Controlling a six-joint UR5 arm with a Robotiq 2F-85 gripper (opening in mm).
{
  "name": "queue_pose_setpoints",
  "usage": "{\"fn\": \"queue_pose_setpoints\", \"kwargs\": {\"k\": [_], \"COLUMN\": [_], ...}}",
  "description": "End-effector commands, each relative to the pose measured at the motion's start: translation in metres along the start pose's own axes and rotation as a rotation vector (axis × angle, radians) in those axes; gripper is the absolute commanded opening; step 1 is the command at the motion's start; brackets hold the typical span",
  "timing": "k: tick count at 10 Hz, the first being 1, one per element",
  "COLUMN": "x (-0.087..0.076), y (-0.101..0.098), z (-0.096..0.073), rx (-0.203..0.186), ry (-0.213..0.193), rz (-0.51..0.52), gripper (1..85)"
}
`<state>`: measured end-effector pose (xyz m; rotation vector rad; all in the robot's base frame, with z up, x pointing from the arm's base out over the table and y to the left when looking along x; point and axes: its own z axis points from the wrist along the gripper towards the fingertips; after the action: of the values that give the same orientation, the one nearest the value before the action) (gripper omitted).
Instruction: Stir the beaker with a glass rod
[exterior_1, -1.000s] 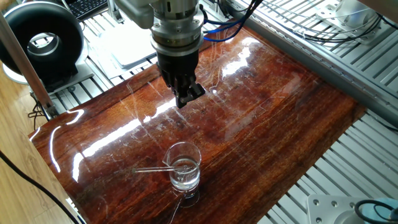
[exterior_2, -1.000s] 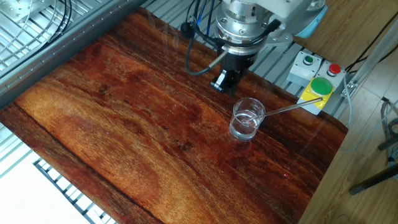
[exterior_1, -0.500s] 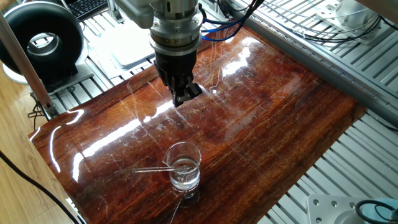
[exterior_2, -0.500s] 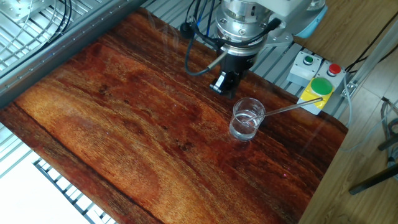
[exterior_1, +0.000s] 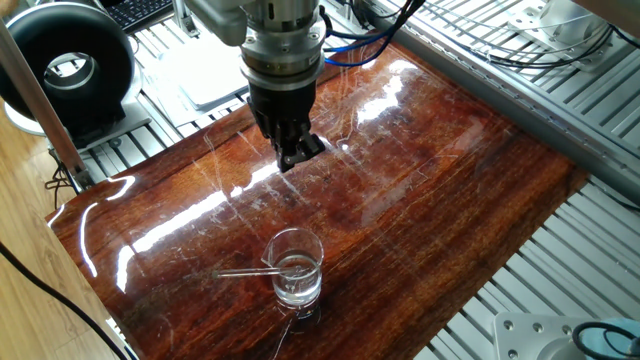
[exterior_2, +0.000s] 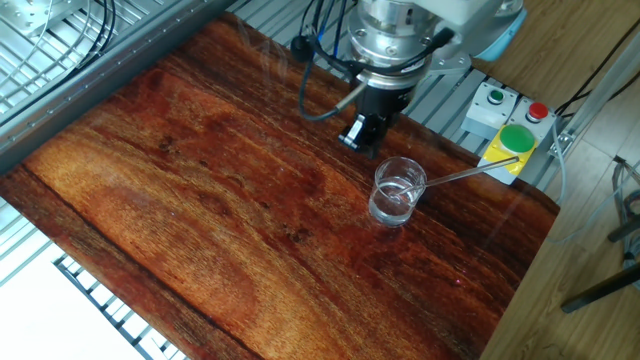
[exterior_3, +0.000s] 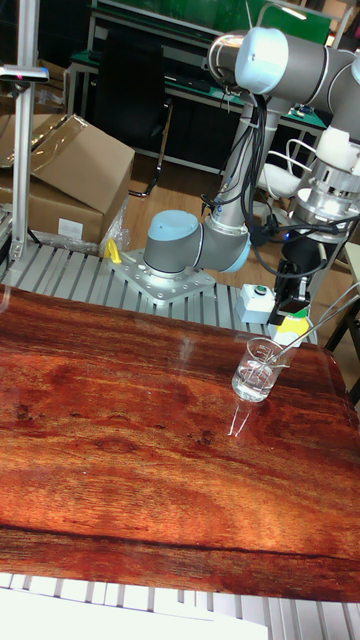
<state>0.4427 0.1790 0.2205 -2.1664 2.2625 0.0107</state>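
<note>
The beaker (exterior_1: 295, 268) is a small clear glass standing near the table's front edge, with clear liquid in it; it also shows in the other fixed view as beaker (exterior_2: 398, 191) and in the tall view as beaker (exterior_3: 259, 369). The glass rod (exterior_1: 245, 271) leans in it, one end in the liquid and the other end out over the rim, also seen as rod (exterior_2: 465, 175) and rod (exterior_3: 310, 330). My gripper (exterior_1: 298, 155) hangs above the wood, well behind the beaker and apart from the rod. Its fingers stand close together, fully closed, with nothing between them.
The table top (exterior_1: 420, 190) is glossy red-brown wood with white glare streaks. A box with green and red buttons (exterior_2: 508, 135) sits just past the table's edge near the rod's free end. A black round device (exterior_1: 70, 65) stands off the far corner.
My gripper has barely moved. Beaker and rod have not moved.
</note>
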Motion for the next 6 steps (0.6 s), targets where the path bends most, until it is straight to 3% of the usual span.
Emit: {"fn": "queue_pose_setpoints", "kwargs": {"k": [1, 6], "x": [-0.017, -0.03], "y": [0.023, 0.034], "z": [-0.001, 0.006], "rx": [0.003, 0.01], "ry": [-0.003, -0.015], "rz": [0.036, 0.054], "gripper": [1.0, 1.0]}}
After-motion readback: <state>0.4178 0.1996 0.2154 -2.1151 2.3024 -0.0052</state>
